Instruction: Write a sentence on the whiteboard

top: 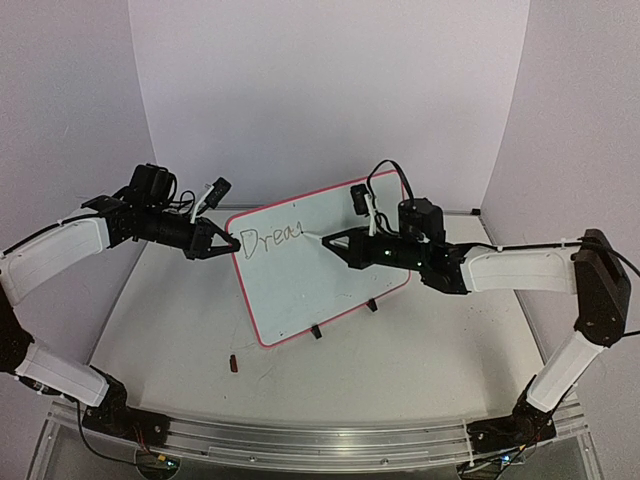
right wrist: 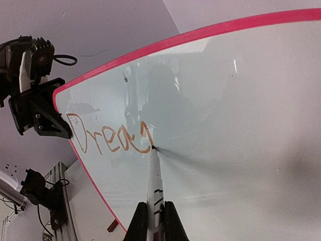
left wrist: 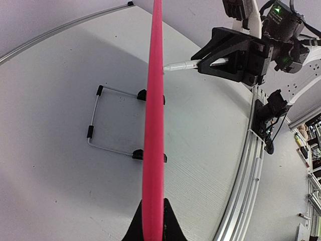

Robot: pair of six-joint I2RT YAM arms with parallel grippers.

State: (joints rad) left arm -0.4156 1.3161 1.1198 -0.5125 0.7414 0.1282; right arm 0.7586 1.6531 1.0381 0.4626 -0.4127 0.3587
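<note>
White whiteboard framed red, dark brownish sentence, white marker.

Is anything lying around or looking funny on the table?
Yes. A small dark red piece lies loose on the white table, just in front of the red-framed white whiteboard. It might be a pen cap, but it is too small to tell.
</note>
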